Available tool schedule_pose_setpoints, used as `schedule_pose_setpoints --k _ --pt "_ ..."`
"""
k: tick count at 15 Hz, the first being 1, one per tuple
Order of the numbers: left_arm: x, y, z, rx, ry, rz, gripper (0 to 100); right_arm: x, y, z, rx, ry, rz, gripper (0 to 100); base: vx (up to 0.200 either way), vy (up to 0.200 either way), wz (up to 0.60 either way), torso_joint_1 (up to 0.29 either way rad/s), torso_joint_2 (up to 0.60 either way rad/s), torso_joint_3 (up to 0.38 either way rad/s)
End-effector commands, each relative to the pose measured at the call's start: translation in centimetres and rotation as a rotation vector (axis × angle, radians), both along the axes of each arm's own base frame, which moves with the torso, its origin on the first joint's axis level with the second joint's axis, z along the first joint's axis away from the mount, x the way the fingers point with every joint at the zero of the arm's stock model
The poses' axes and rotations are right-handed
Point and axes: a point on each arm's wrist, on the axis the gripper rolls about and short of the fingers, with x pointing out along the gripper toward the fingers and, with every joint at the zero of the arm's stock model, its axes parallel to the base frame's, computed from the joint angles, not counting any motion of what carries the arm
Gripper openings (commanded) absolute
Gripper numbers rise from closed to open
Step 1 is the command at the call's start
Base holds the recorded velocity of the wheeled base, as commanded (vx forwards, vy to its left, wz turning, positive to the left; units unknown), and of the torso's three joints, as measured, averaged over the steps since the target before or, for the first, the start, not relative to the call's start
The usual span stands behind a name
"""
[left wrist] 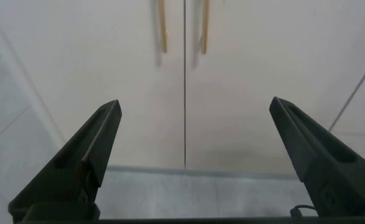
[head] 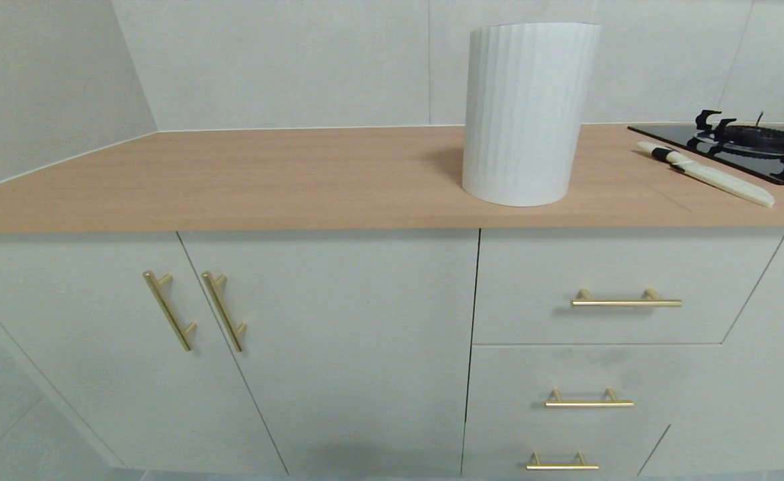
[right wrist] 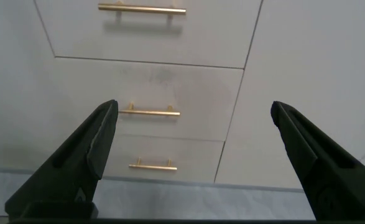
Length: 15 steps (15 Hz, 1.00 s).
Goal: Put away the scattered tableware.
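A knife (head: 706, 175) lies on the desk (head: 232, 180), right of the white ribbed container (head: 525, 113). The left gripper (left wrist: 194, 109) and right gripper (right wrist: 194, 111) have their fingers (left wrist: 98, 140) spread, holding nothing.

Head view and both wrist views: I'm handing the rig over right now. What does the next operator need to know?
Left hand: open, empty, facing the cabinet doors.
Right hand: open, empty, facing the drawers.
Things: white knife lies on the countertop beside the stove; white ribbed holder stands upright, apart from it.
Done: nothing put away.
Left: grasp the knife; it probably goes in the holder.
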Motion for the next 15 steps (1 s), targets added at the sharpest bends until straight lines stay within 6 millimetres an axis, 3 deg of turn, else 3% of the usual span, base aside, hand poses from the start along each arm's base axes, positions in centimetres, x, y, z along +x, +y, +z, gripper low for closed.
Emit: schedule_pose_setpoints --k 1,7,15 --pt "0.01 0.00 0.00 -0.001 0.000 0.000 100 0.02 0.00 0.01 0.000 0.002 0.000 100 0.000 0.000 0.00 0.000 0.00 0.000" --pt "0.01 0.00 0.00 0.002 0.000 0.000 100 0.02 0.00 0.01 0.000 0.002 0.000 100 0.000 0.000 0.00 0.000 0.00 0.000" --pt "0.01 0.00 0.00 0.002 0.000 0.000 100 0.02 0.00 0.01 0.001 0.002 0.000 100 0.000 -0.200 0.00 0.001 0.00 0.004"
